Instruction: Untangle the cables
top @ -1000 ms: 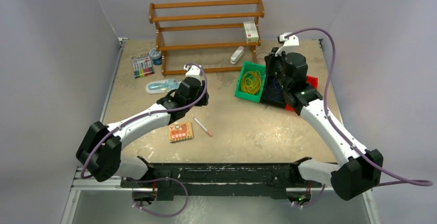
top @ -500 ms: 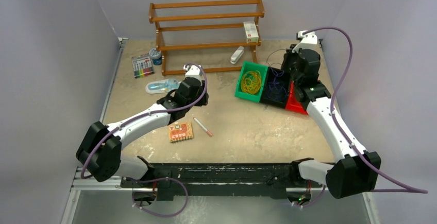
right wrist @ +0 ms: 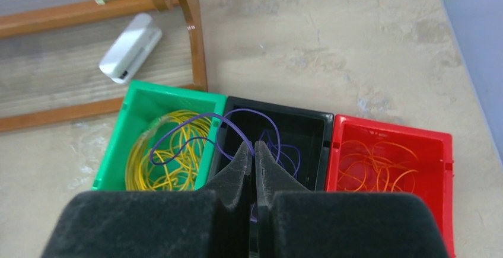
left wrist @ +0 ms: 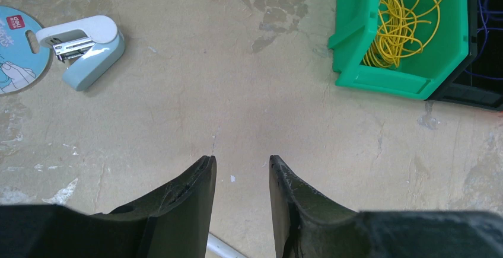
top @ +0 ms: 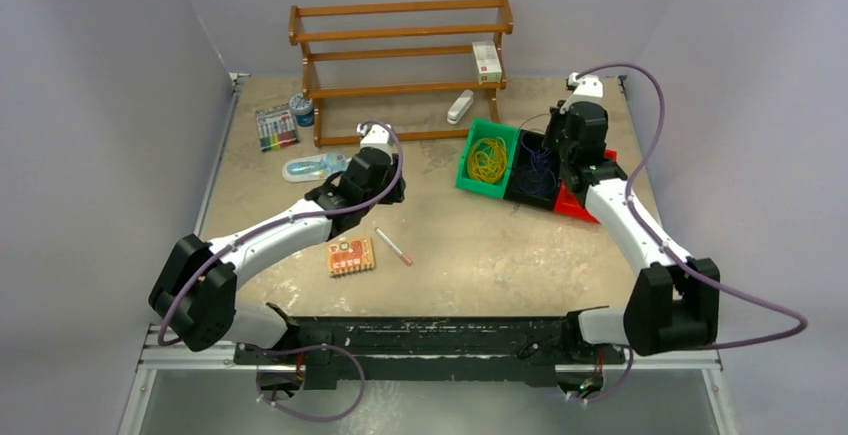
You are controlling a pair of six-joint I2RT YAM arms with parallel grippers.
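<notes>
1 blue cable (right wrist: 252,111) pinched in closed right gripper (right wrist: 255,145).

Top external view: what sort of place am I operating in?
Probably a robotics lab test cell: a tabletop boxed in by plain grey walls, two arms bolted along its near edge, and staged props, a wooden rack and colour-coded bins.

A robotics lab cell: plain grey walls (top: 100,105) enclose a worn tabletop (top: 480,255).

rack (top: 400,65): wooden, on bench (top: 480,245)
markers (top: 276,127): left of rack
stapler (left wrist: 98,56): just before rack
pen (top: 392,245): well before rack
</notes>
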